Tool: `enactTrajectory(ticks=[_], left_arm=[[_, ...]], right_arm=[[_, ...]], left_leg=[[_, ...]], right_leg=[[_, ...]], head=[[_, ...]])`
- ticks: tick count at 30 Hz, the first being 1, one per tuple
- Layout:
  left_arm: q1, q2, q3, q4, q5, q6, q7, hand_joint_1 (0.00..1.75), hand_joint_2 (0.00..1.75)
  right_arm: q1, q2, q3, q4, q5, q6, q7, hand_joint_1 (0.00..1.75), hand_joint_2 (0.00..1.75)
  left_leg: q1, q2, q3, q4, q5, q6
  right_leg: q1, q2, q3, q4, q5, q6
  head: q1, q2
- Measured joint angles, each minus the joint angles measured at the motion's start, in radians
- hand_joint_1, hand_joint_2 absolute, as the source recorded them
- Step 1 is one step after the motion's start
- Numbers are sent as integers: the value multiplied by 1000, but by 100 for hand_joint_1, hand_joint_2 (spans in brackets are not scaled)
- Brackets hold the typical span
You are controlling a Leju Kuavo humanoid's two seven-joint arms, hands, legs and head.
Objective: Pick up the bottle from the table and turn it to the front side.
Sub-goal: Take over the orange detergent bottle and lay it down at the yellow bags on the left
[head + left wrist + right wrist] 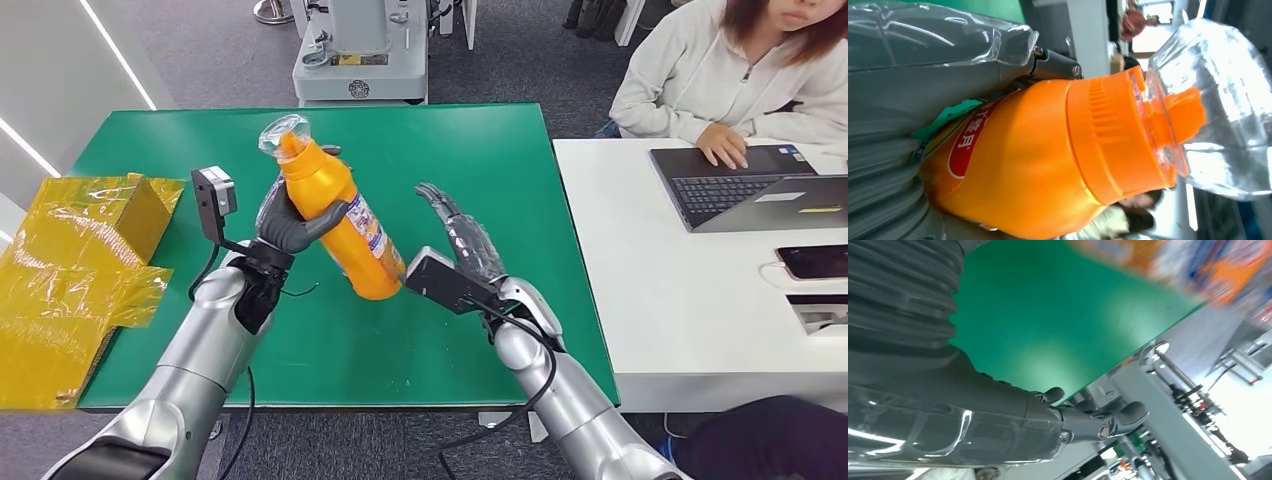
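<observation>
An orange bottle (340,215) with a blue and red label and a clear plastic cap over its orange spout is lifted above the green table (480,150), tilted with its cap up and away from me. My left hand (290,222) grips it around the upper body. In the left wrist view the bottle (1048,165) and its ribbed orange collar (1128,135) show close up under the clear cap. My right hand (465,245) is open with its fingers stretched out, just right of the bottle's base, palm toward it. Its fingers (1125,415) show over the table edge in the right wrist view.
A box covered in yellow tape lies at the table's left edge. A white desk (680,300) stands to the right with a laptop (750,190) and a phone (815,262); a person (740,70) sits there typing. A grey machine (360,50) stands behind the table.
</observation>
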Motion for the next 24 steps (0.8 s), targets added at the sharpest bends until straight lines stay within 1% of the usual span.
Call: enactTrajectory(ticks=[4, 6, 9, 13, 16, 19, 24], left_arm=[[-21, 29, 3, 31, -40, 28, -13, 175, 175], [-38, 42, 3, 45, -86, 65, -34, 175, 175], [-81, 73, -1, 58, -237, 168, -76, 175, 175], [-168, 118, -29, 74, -470, 315, -90, 175, 175], [-229, 147, -69, 88, -650, 429, -84, 175, 175], [-280, 174, -136, 105, -834, 536, -71, 175, 175], [-344, 206, -232, 154, -1046, 598, -30, 175, 175]], right_arm=[[12, -19, -15, 0, 1, -9, -5, 0, 175], [13, -26, -16, -1, -4, -8, -6, 0, 175], [13, -36, -17, -3, -13, -6, -8, 0, 175], [7, -42, -16, 0, -32, -4, -18, 0, 175], [0, -44, -16, 5, -44, -5, -25, 0, 175], [-3, -44, -16, 9, -48, -8, -30, 0, 175], [-11, -45, -16, 15, -48, -13, -32, 0, 175]], left_leg=[[0, 0, 0, 0, 0, 0], [0, 0, 0, 0, 0, 0], [0, 1, 0, 0, 0, 0], [0, 0, 0, 0, 0, 0], [0, 1, 0, 0, 0, 0], [0, 1, 0, 0, 0, 0], [0, 1, 0, 0, 0, 0]], right_leg=[[0, 0, 0, 0, 0, 0], [0, 0, 0, 0, 0, 0], [0, 1, 0, 0, 0, 0], [0, 0, -1, 1, 0, 0], [0, 1, -1, 1, 0, 0], [0, 1, 0, 1, 0, 0], [0, 1, 0, 1, 0, 0]], head=[[0, 0], [0, 0], [0, 0], [0, 0], [0, 0], [0, 0], [0, 0]])
